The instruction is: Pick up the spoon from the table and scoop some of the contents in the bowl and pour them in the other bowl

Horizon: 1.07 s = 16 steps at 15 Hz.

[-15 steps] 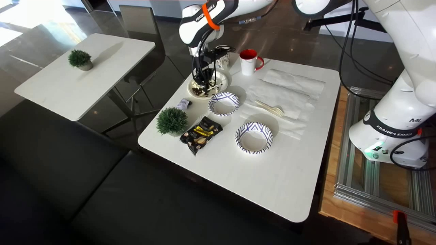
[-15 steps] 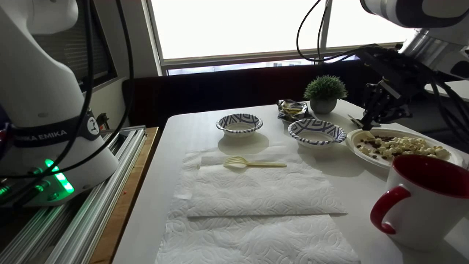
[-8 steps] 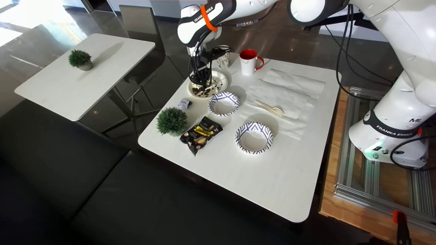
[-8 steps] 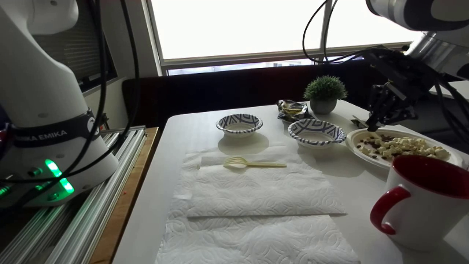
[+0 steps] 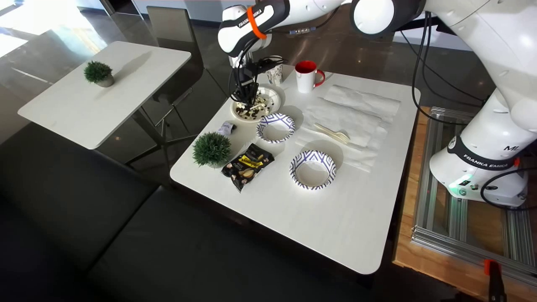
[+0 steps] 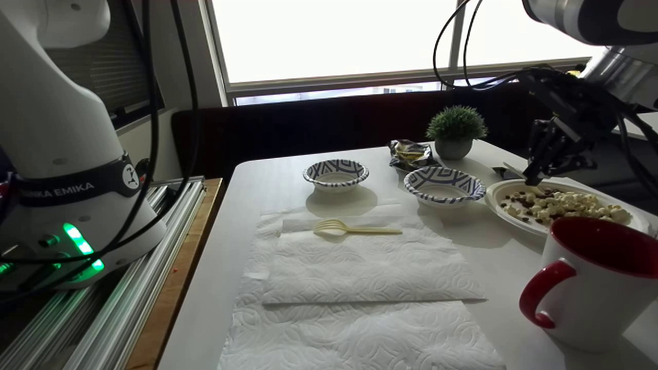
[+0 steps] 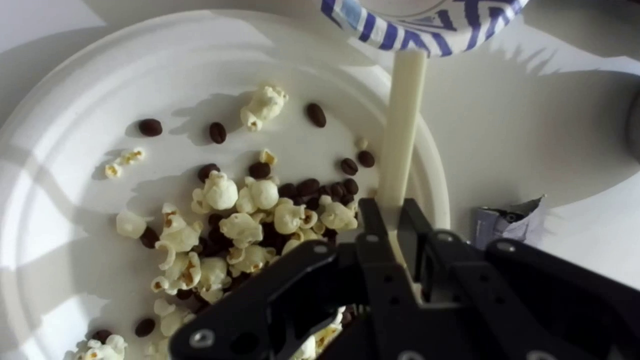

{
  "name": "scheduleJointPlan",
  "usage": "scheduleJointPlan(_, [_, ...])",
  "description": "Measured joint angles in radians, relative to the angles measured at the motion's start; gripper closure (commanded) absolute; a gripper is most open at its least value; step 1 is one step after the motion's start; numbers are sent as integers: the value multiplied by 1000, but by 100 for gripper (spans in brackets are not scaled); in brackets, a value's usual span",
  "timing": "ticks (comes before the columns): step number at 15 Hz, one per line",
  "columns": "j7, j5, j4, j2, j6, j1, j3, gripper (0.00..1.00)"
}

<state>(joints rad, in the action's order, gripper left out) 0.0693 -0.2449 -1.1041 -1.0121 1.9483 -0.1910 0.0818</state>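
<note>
The bowl (image 7: pixel 440 185), wide, white and plain-rimmed, lies at a corner of the table in both exterior views. In it are the contents (image 7: pixel 240 230), pale popcorn with dark brown beans, heaped partly beneath my gripper (image 7: pixel 390 207). The jaws are closed on a pale yellow handle, that of the spoon (image 7: pixel 405 110), which slants across the bowl's rim in the wrist view; my gripper hides its scooping end. A ridged bowl with blue patterning (image 5: pixel 275 128) sits close beside the bowl, and a matching one (image 5: pixel 312 170) farther off; which is the other bowl I cannot tell.
A red-and-white mug (image 6: pixel 596 303) and a patterned cup (image 5: pixel 275 75) stand near the bowl. Paper towels (image 6: pixel 360 272) carry a pale fork (image 6: pixel 354 228). A black snack bag (image 5: pixel 247 165), a potted plant (image 5: pixel 212 149) and a torn wrapper (image 7: pixel 510 222) occupy the same table.
Over the bowl, my gripper has shifted a little, rightward in one exterior view and slightly leftward in another. The bowls, fork and mug have stayed put.
</note>
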Motion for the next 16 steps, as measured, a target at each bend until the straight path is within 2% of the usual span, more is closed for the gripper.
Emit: scheduleJointPlan(16, [-4, -1, 39, -29, 17, -1, -5, 97])
